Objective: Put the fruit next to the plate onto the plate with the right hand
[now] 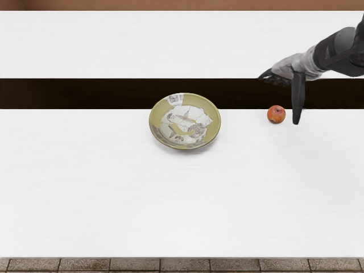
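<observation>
head view: fruit [276, 114] beside right hand [291, 85]

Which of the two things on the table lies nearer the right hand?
The small red fruit, just beside the right hand and left of its lowered finger. The yellow-rimmed plate sits much farther left, at mid-table.

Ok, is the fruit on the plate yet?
No, the fruit sits on the table apart from the plate, beside the right hand.

A matt, faintly grained finish is noted on the desk [114, 199]. The plate [212, 111] is recorded as glazed, slightly glossy. Smooth skin is observed on the fruit [276, 114].
</observation>
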